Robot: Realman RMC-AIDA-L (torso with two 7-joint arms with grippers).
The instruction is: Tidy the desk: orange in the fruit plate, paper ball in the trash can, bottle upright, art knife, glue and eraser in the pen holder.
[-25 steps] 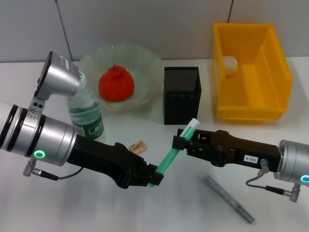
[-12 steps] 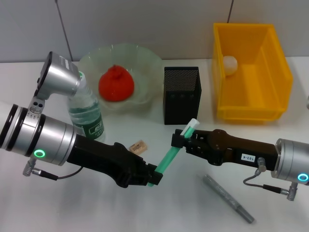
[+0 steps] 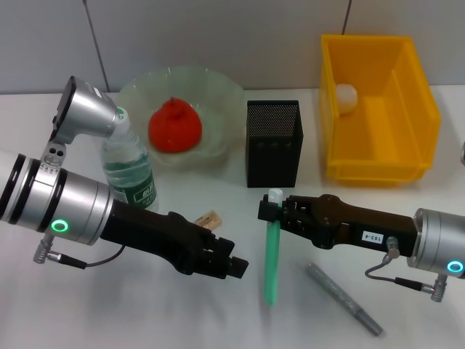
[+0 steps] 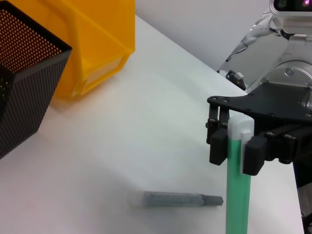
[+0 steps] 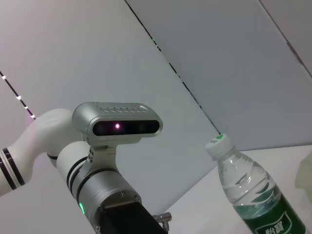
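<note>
White desk (image 3: 145, 313), grey wall panels (image 3: 218, 36)

White desk (image 3: 145, 313): smooth, evenly lit, soft shadows. Behind it, pale grey wall (image 3: 240, 36) of flat panels, divided by thin dark seams (image 3: 96, 43).

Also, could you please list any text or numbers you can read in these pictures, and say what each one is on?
"103-4": small white sticker on the right arm, read from the head view, last digit uncertain.
White print on the bottle's green label: "怡宝" in the right wrist view, too blurred to read in the head view.
Nothing else carries readable text.
</note>
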